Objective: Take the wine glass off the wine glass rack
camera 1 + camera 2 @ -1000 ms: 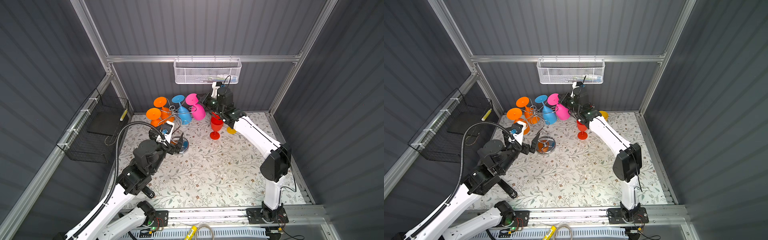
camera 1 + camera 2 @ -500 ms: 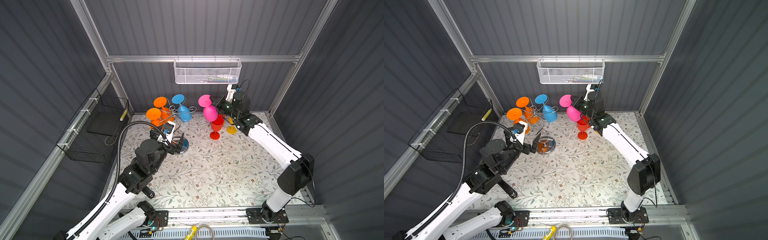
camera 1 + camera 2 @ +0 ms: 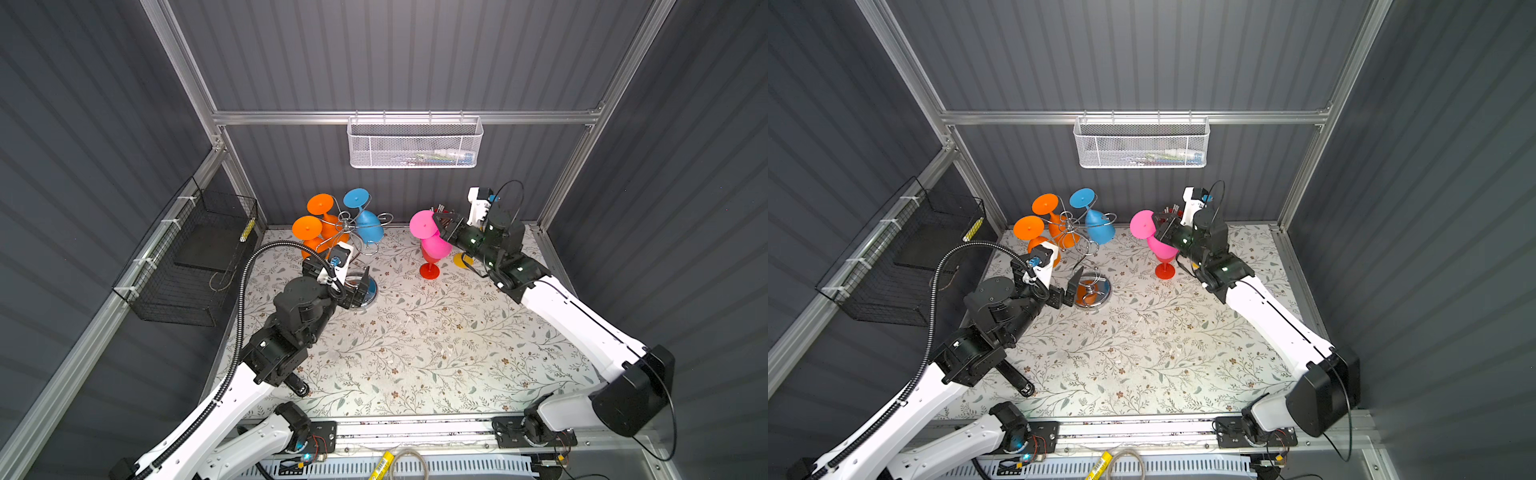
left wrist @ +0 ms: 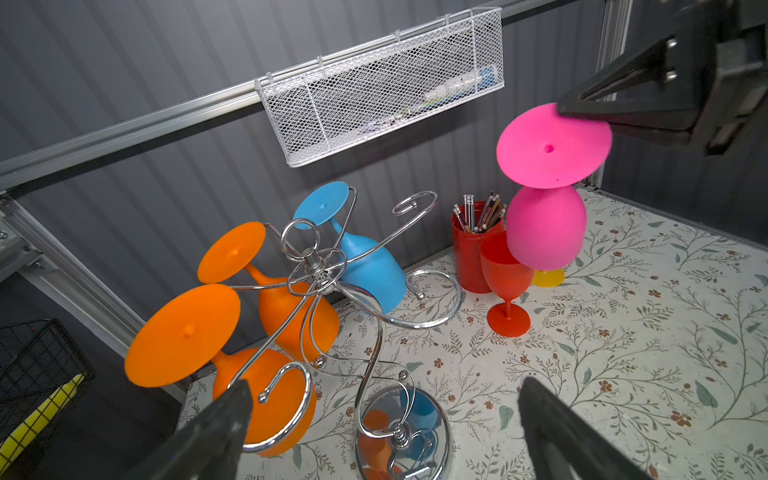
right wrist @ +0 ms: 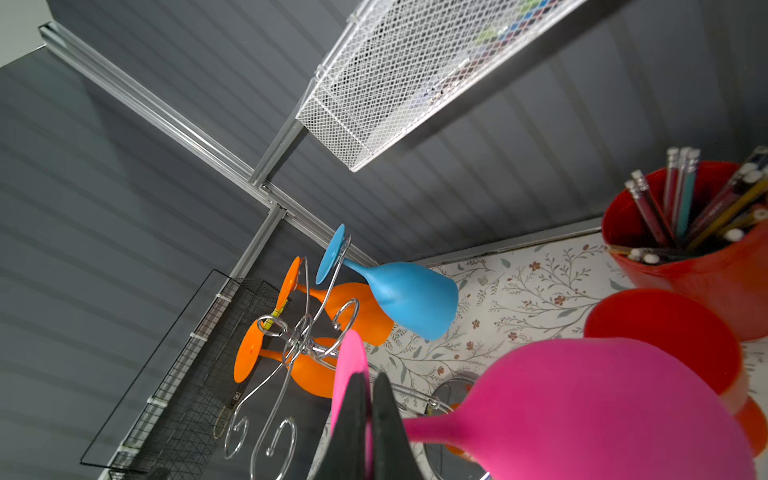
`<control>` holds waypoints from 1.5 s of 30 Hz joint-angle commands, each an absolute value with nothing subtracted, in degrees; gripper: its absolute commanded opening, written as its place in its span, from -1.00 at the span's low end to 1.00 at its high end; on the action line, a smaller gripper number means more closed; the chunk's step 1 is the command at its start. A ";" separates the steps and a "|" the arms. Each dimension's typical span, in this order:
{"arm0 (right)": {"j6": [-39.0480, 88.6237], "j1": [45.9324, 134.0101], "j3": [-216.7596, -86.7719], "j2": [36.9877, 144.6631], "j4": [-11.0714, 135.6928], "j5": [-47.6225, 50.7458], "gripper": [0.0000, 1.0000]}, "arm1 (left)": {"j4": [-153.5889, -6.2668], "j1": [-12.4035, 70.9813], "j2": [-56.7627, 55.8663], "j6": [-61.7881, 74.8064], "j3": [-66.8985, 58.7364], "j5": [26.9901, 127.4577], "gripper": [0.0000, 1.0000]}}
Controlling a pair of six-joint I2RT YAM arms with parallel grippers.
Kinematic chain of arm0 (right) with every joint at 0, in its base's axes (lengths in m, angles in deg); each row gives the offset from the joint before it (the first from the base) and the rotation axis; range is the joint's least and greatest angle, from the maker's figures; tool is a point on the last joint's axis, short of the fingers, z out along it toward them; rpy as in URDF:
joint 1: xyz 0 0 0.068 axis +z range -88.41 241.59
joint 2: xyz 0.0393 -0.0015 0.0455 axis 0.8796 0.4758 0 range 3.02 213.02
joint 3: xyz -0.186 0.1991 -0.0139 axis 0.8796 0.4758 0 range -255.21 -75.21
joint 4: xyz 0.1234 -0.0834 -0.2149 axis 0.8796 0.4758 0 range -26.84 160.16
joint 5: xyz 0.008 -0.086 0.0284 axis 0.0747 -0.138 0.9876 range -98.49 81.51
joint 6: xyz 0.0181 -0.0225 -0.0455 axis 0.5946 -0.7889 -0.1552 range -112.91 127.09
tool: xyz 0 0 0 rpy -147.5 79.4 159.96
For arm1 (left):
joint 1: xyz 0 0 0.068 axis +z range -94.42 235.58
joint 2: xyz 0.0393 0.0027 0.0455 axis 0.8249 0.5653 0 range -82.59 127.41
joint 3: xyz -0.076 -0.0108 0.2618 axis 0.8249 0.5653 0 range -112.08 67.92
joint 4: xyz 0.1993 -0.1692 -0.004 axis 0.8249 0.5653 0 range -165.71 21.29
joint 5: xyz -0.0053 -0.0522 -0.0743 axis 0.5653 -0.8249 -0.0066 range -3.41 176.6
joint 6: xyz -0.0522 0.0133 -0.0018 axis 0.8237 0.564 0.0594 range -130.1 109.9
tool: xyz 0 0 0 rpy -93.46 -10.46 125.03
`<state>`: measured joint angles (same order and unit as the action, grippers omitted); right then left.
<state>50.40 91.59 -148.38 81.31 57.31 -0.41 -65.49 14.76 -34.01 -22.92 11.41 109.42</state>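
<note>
The pink wine glass (image 3: 434,246) is hanging clear of the wine glass rack (image 3: 348,227), off to its right in both top views, upside down with its round foot uppermost. The right gripper (image 3: 441,223) is clamping tight on the rim of that foot, and the right wrist view is catching its fingers (image 5: 353,419) pinching the disc edge-on. The pink bowl is hovering right by a red wine glass (image 4: 505,266) standing upright on the floral counter (image 3: 415,340). Touching or not, I can't tell. A red pencil cup (image 4: 469,253) is sitting just behind. On the rack, two orange wine glasses (image 4: 297,316) and a blue wine glass (image 4: 370,270) are dangling bowl-down. The left gripper (image 4: 384,382) is gaping wide, empty, up in the air in front of the rack.
</note>
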 commanded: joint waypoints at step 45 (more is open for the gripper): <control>24.38 105.43 -130.98 67.53 58.29 3.60 -1.00 | -52.60 13.44 -30.09 -1.19 6.37 85.69 0.78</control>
